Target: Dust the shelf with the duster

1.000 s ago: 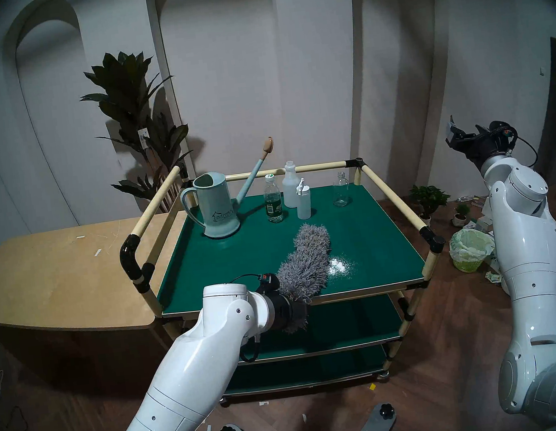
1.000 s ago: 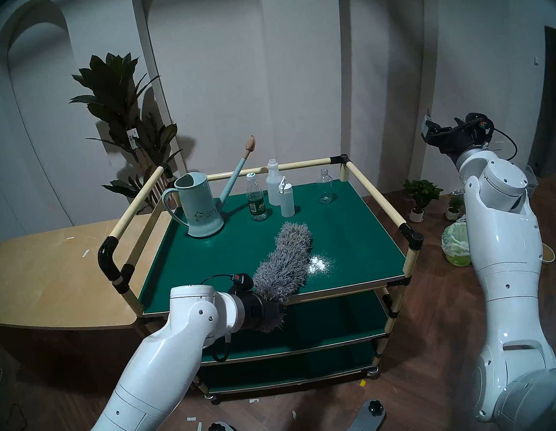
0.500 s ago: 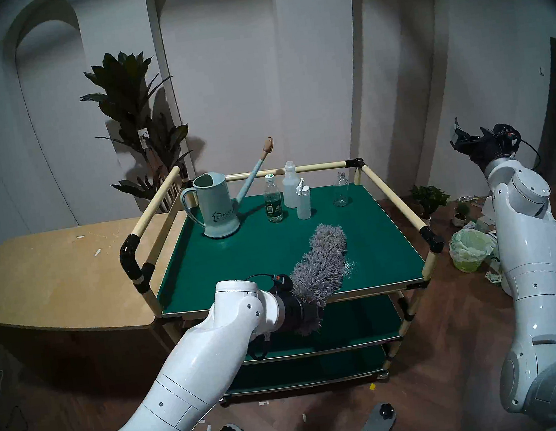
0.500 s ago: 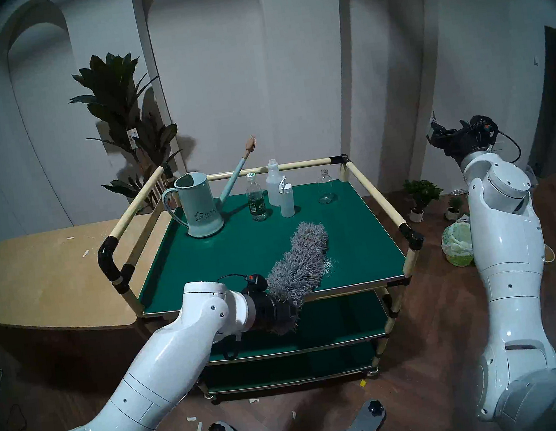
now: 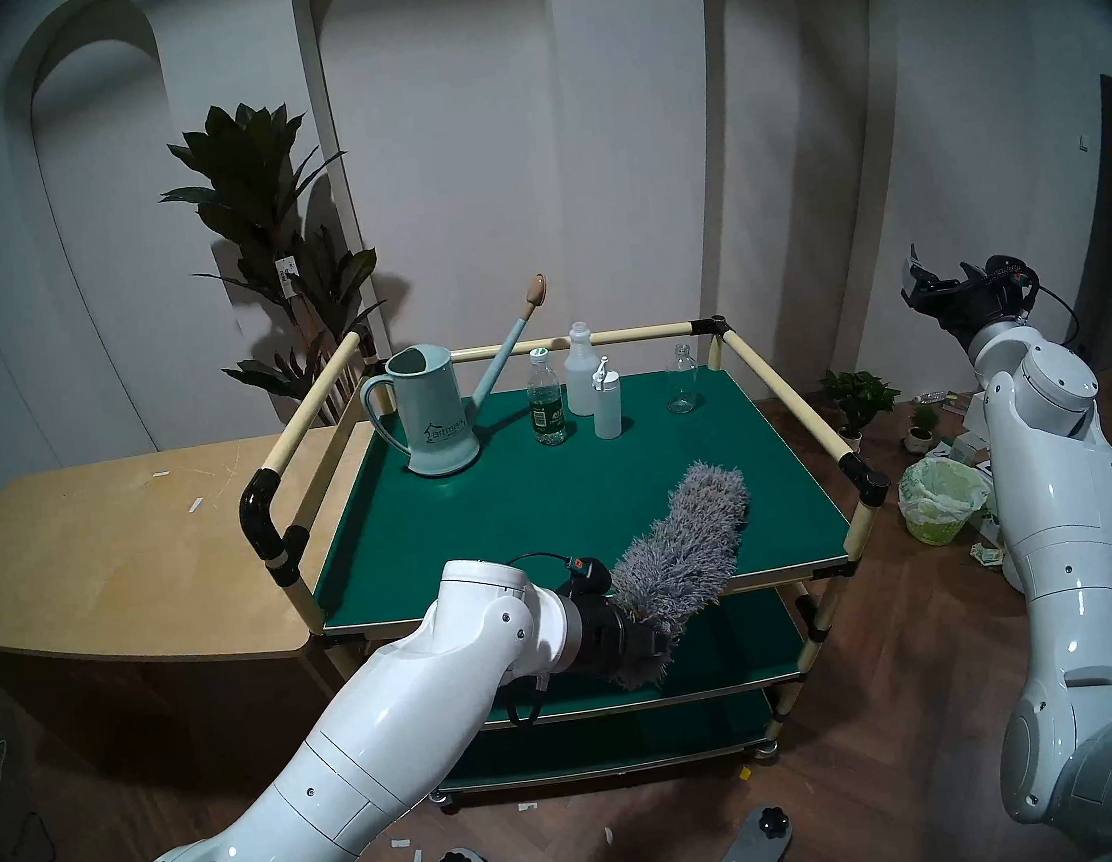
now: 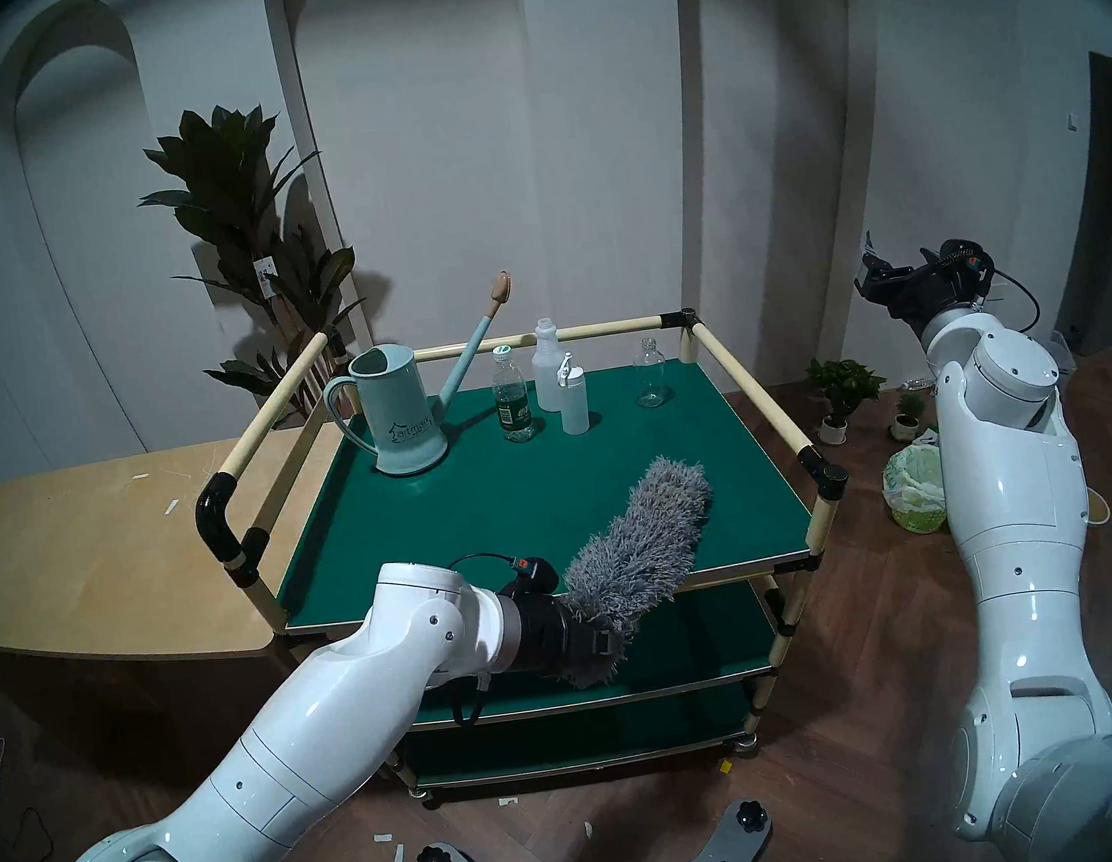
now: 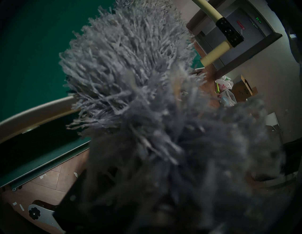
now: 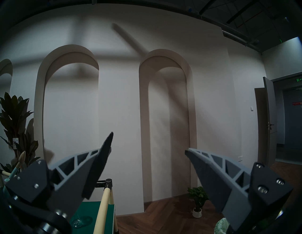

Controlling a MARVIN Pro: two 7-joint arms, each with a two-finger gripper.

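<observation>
Duster (image 5: 681,537): long grey fluffy head, lying slantwise on the front right part of the shelf (image 5: 480,520); tip points toward the right rail, butt end overhangs the front edge.
Handling: looks light and soft; the pile squashes and bends, so it likely drags rather than pushes stiffly. Only firm hold should be the handle at the butt, which the pile hides here.
Left end effector (image 5: 645,639): buried in the pile at the duster's butt, just off the shelf's front edge; clamped tight on the duster. Fingers barely visible.
Right end effector (image 8: 148,147): raised out to the right, well clear of the cart; jaws wide apart, nothing in them.
Shelf load: watering can (image 5: 434,417), three bottles (image 5: 547,407) and a glass jar (image 5: 680,380) in a row at the back, well apart from the duster.
Head views: whole layout, duster's lie on the shelf.
Left wrist view: mostly grey pile (image 7: 130,65) close up, a wide patch of green, the rail's black joint (image 7: 229,31), some floor and boxes beyond; the grip itself is blurred dark.
Right wrist view: shows the open jaws plainly, against the wall.
</observation>
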